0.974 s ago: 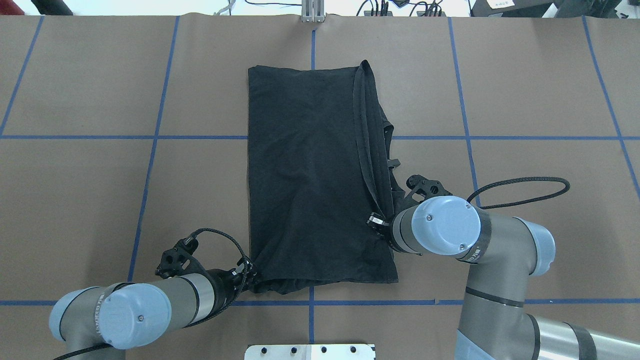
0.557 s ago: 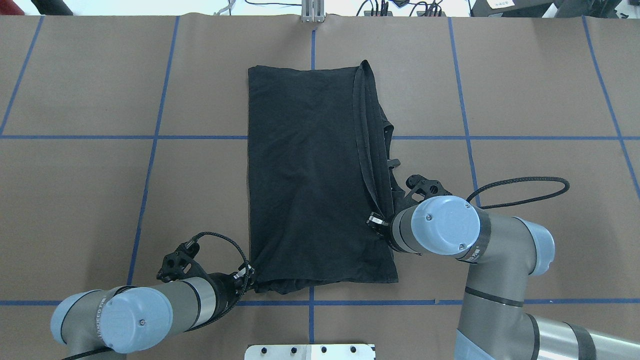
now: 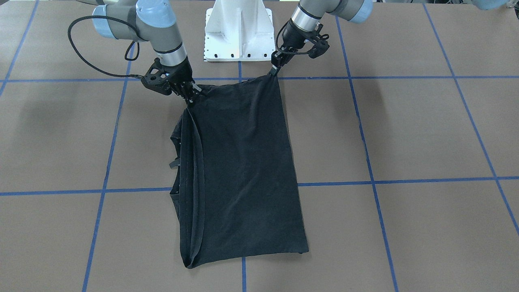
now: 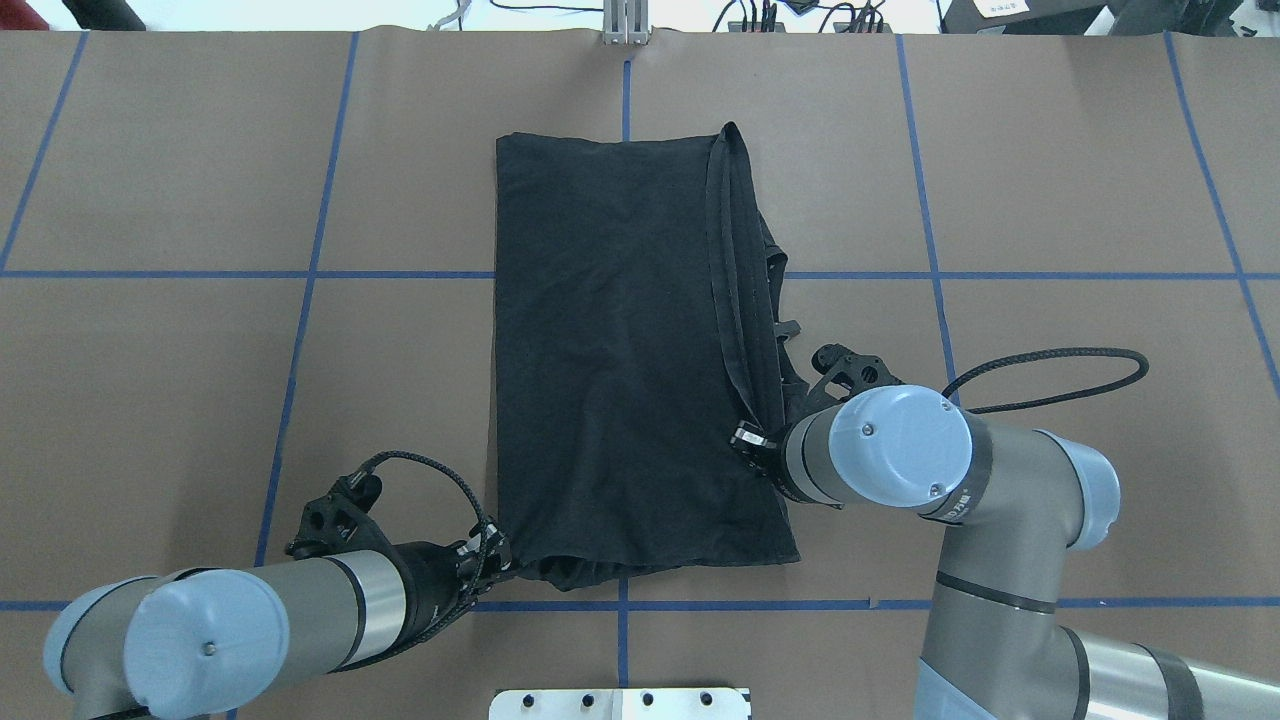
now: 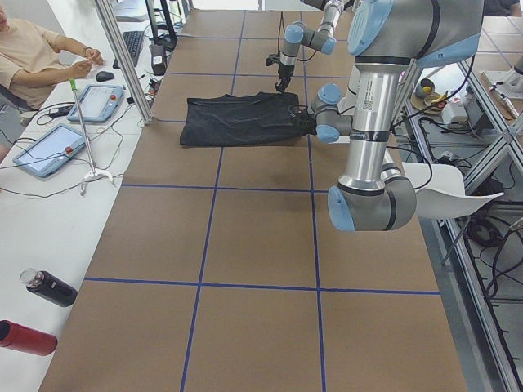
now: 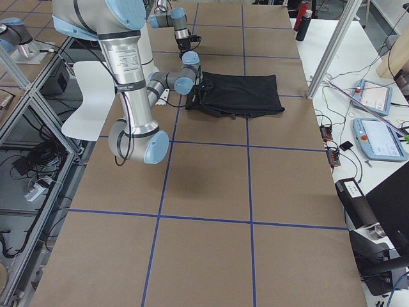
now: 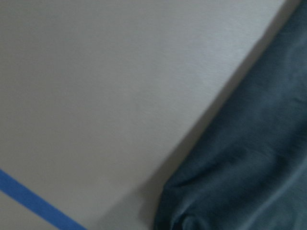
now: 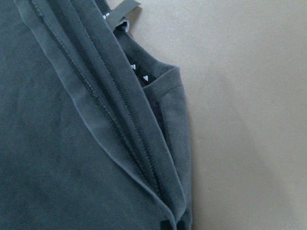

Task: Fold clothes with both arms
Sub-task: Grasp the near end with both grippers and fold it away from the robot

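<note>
You see the black T-shirt folded into a long rectangle at the centre of the tabletop, thickly layered along its right edge, its long axis running from the robot's side to the far side. The left claw is pinched on its near left corner; the right claw is clamped on the right edge.

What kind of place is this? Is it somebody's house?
Most likely a robot lab, not a house. A left arm and right arm handle a black T-shirt on a table gridded with blue tape, and a person is at a side desk with touchscreen control pads.
</note>
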Controlling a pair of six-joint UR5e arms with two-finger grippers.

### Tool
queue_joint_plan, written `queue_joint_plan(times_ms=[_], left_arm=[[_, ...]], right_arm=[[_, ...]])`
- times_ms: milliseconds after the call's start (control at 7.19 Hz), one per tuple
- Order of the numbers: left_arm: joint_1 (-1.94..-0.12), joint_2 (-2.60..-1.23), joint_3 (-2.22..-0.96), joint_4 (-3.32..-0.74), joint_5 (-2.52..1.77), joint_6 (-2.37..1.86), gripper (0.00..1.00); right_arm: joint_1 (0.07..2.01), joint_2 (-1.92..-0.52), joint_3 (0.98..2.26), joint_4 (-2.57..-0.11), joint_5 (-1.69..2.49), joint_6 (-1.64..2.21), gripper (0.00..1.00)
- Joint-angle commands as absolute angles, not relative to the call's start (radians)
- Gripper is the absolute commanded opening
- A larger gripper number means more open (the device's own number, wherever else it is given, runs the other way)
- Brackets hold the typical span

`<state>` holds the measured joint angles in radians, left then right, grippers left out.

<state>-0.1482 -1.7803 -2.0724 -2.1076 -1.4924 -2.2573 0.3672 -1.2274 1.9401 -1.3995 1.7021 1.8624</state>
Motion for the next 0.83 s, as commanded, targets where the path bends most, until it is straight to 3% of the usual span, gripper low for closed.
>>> queue_joint_plan(times_ms=[0, 417, 696], left_arm=[[-0.219, -1.791, -2.170, -2.047, -1.535, -2.246, 0.00], [-0.495, -1.926, -2.110, -1.968, -1.698, -2.079, 0.00], [-0.593, -2.018, -1.976, -1.971, -1.729, -2.033, 0.00]], right_arm=[[0.437, -1.227, 1.965, -1.401, 1.796, 1.862, 0.00], [0.592, -1.189, 1.936, -1.404, 1.949, 1.859, 0.00], [0.649, -1.064, 1.779, -1.401, 1.988, 1.853, 0.00]])
